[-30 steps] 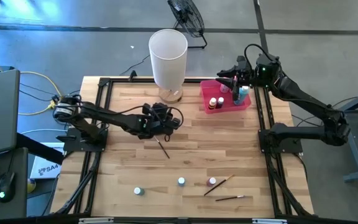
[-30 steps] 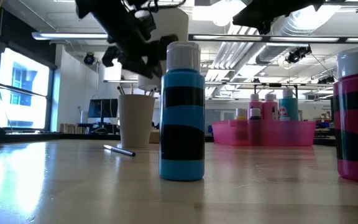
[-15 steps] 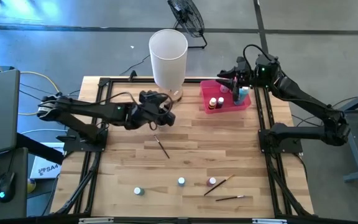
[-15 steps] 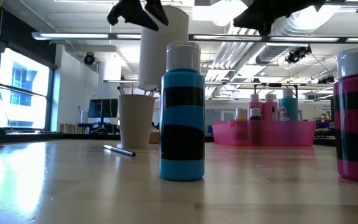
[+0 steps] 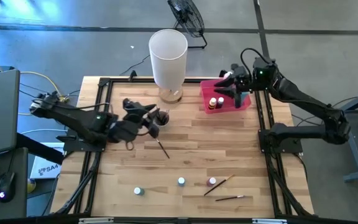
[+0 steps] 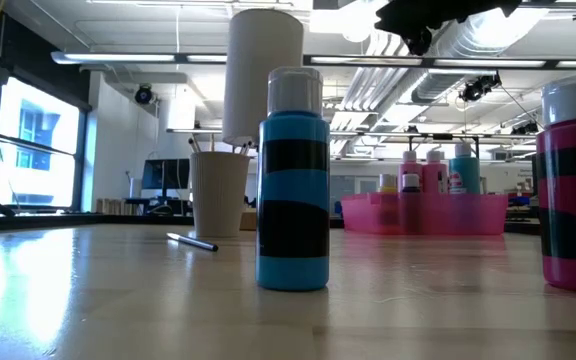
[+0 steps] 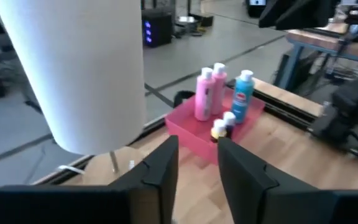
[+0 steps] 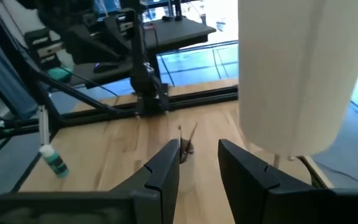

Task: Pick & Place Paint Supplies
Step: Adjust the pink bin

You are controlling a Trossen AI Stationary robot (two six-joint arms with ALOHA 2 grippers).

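A thin dark-handled paintbrush (image 5: 162, 148) lies flat on the wooden table (image 5: 229, 149), just ahead of and below the left gripper (image 5: 156, 116), whose two fingers (image 7: 160, 168) stand a narrow gap apart with nothing between them. Beyond those jaws rises the tall white cylinder (image 5: 168, 57), with a small cup (image 6: 218, 192) at its foot holding what appear to be brush handles, though they are too small to tell.

Farther out, past the left jaws and to the cylinder's side, the pink rectangular tray (image 5: 205, 94) holds two taller pink bottles (image 7: 208, 93), a teal bottle (image 7: 243, 94) and two tiny bottles (image 5: 215, 102). The right gripper (image 5: 232, 84) hangs over this tray; its fingers (image 8: 163, 171) are likewise narrowly parted and empty in the right wrist view, and they face across the table toward the cylinder.

Well apart from both sets of jaws, along the near edge of the table, stand three tiny bottles: one teal, one blue and one pink. Two more paintbrushes (image 5: 219, 184) lie just beside the pink one.

In the low view the blue bottle (image 6: 293, 180) fills the foreground and hides part of the cylinder.
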